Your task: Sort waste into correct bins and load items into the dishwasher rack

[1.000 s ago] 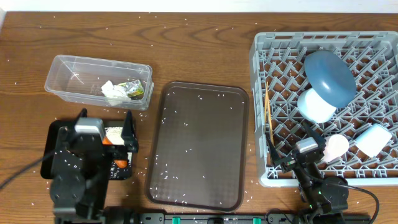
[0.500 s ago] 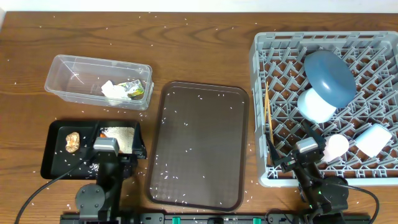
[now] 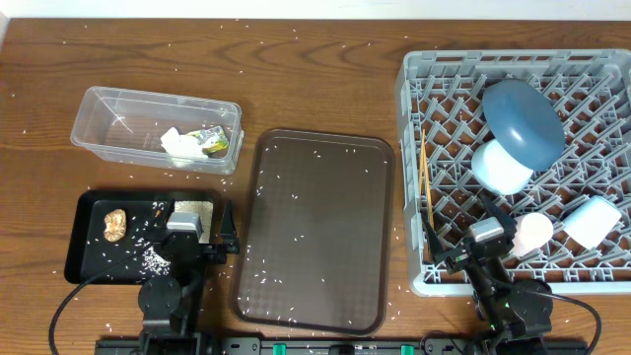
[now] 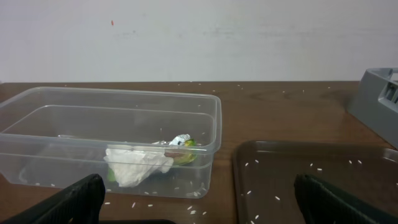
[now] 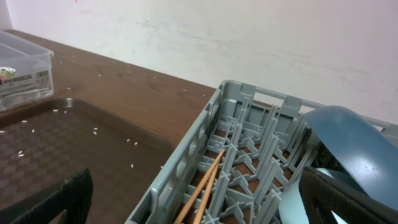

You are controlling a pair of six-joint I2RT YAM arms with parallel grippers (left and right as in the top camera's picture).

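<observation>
The grey dishwasher rack (image 3: 407,177) on the right holds the blue plate (image 3: 523,118), white bowl (image 3: 500,168), light-blue cup (image 3: 592,222), pink cup (image 3: 533,233) and chopsticks (image 3: 426,187). A tissue (image 3: 178,146) and a wrapper (image 3: 212,140) lie in the clear tub (image 3: 118,118). The black bin (image 3: 89,256) contains a brown lump (image 3: 115,224) and rice (image 3: 153,258). My left gripper (image 3: 192,242) stands open over the bin's right end, facing the tub (image 4: 112,137). At the rack's near edge my right gripper (image 3: 480,248) is open above the chopsticks (image 5: 208,180). Neither holds anything.
A dark brown tray (image 3: 315,232) speckled with rice lies between the bins and the rack. Rice grains are scattered over the wooden table (image 3: 296,79). In the left wrist view the tray's corner (image 4: 311,174) and the rack's corner (image 4: 376,99) show at the right.
My left arm has drawn back and lowered toward the near edge, uncovering the black bin with the lump and rice. The right arm has not moved.
</observation>
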